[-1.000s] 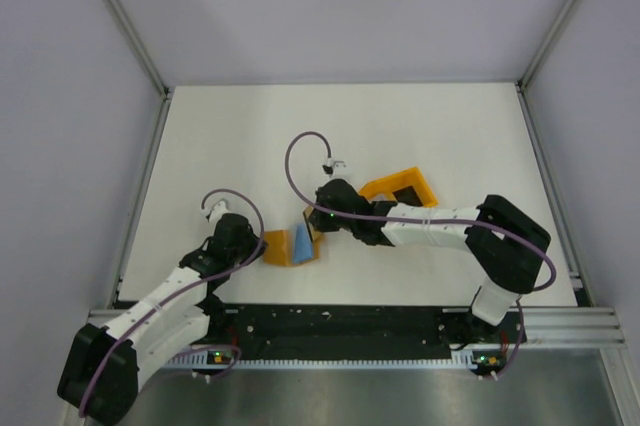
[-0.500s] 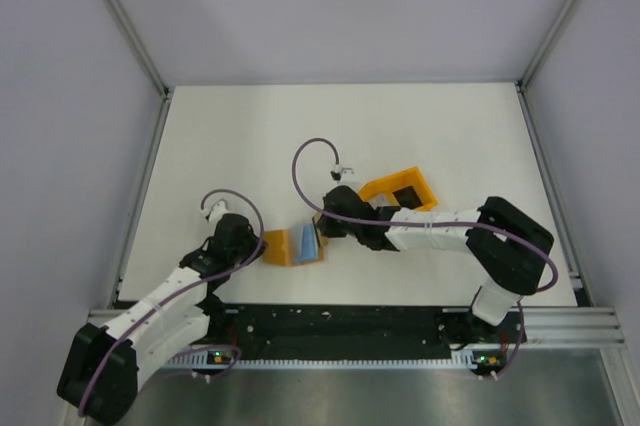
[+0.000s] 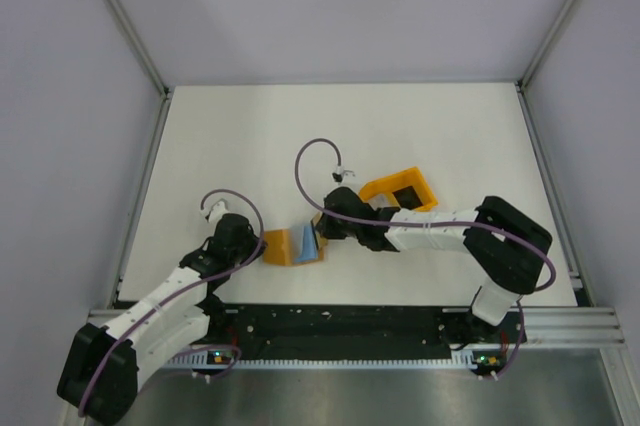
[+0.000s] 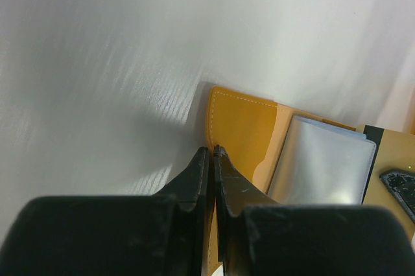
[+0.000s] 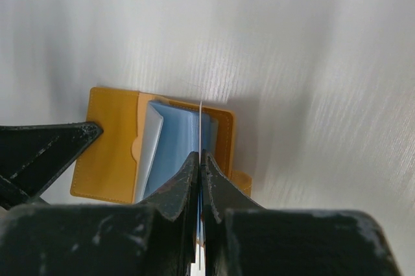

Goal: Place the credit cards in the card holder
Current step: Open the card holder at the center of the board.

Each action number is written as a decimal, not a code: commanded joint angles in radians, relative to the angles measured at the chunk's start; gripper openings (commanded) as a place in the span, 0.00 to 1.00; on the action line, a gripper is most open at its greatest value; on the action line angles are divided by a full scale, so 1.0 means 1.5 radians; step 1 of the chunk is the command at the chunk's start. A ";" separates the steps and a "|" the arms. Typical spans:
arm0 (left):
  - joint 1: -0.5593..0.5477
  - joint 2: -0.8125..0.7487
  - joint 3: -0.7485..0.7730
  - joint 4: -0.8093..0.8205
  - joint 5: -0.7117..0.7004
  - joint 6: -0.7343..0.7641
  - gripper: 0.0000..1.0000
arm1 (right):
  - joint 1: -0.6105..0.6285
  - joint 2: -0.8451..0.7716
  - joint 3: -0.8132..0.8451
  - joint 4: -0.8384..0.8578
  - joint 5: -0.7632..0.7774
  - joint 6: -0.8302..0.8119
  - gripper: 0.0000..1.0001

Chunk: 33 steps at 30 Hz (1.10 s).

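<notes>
The orange card holder (image 3: 280, 248) lies open on the white table, tan inside up. My left gripper (image 3: 255, 244) is shut on its left edge; in the left wrist view the jaws (image 4: 213, 153) pinch the orange flap (image 4: 240, 124). A silvery grey rectangle (image 4: 321, 169) lies in the holder; I cannot tell whether it is a card or a pocket. My right gripper (image 3: 322, 231) is shut on a thin gold card (image 5: 201, 120) with a black stripe, seen edge-on and upright over the holder's bluish pockets (image 5: 178, 143). The holder (image 5: 110, 153) fills the middle of that view.
An orange open box (image 3: 400, 189) with something dark inside stands just behind the right arm. The left gripper's fingers (image 5: 39, 153) show at the left of the right wrist view. The table's metal rails run along both sides.
My right gripper has moved a little right and toward me with the card. The holder is still in about the same place. The left arm has barely moved.
</notes>
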 commanded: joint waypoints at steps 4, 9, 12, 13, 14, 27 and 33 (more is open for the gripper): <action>-0.001 -0.005 -0.016 0.018 -0.007 0.004 0.00 | -0.003 0.009 -0.022 0.028 -0.007 0.025 0.00; -0.001 -0.002 -0.022 0.027 -0.007 0.003 0.00 | -0.010 0.030 -0.034 0.096 -0.080 0.018 0.00; -0.001 -0.001 -0.025 0.039 0.001 -0.001 0.00 | -0.010 0.036 -0.024 0.127 -0.119 0.006 0.00; 0.000 0.000 -0.028 0.049 0.006 -0.002 0.00 | -0.010 0.035 -0.018 0.126 -0.126 0.006 0.00; 0.000 0.002 -0.029 0.056 0.009 -0.004 0.00 | -0.009 0.033 -0.018 0.139 -0.134 0.006 0.00; -0.002 0.033 -0.047 0.149 0.041 -0.016 0.00 | -0.009 0.072 0.037 0.183 -0.225 -0.024 0.00; -0.003 0.038 -0.051 0.145 0.033 -0.018 0.00 | -0.009 0.046 0.040 0.167 -0.199 -0.055 0.00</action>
